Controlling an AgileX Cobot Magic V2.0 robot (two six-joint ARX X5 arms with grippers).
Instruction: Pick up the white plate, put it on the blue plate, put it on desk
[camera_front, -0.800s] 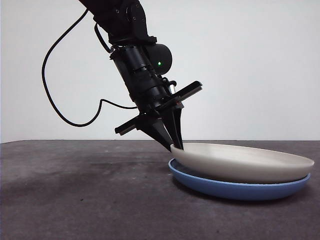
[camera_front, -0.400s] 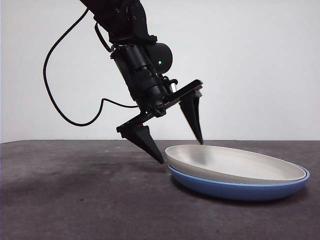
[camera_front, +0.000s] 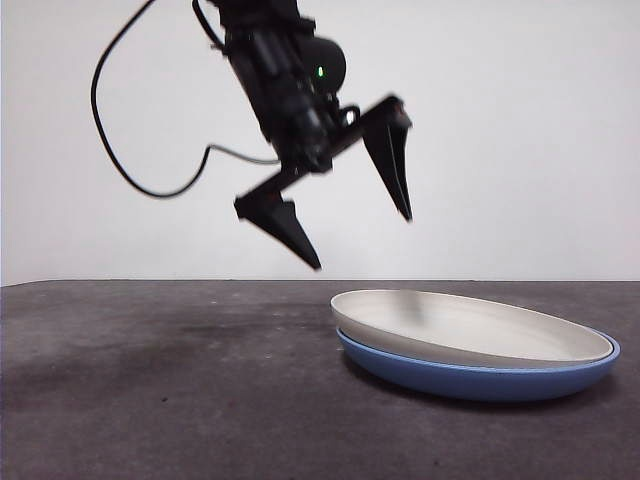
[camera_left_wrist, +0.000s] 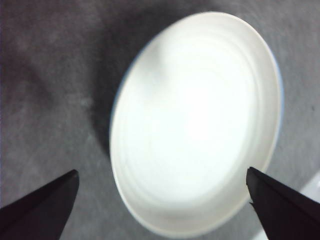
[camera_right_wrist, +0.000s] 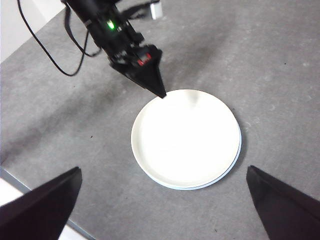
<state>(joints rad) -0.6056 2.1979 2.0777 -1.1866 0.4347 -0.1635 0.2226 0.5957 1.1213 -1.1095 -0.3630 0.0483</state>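
Desk (camera_front: 150, 380) bears white plate (camera_front: 470, 325) on blue plate (camera_front: 480, 378), below spread left hand (camera_front: 365, 240).

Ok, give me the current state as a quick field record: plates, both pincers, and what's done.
white plate: nested on the blue plate, free of any grip
blue plate: flat on the desk, under the white one
left pincer: open, empty, in the air above the stack's edge
right pincer: open, empty, high above the desk, looking down on the stack
stacking step: done
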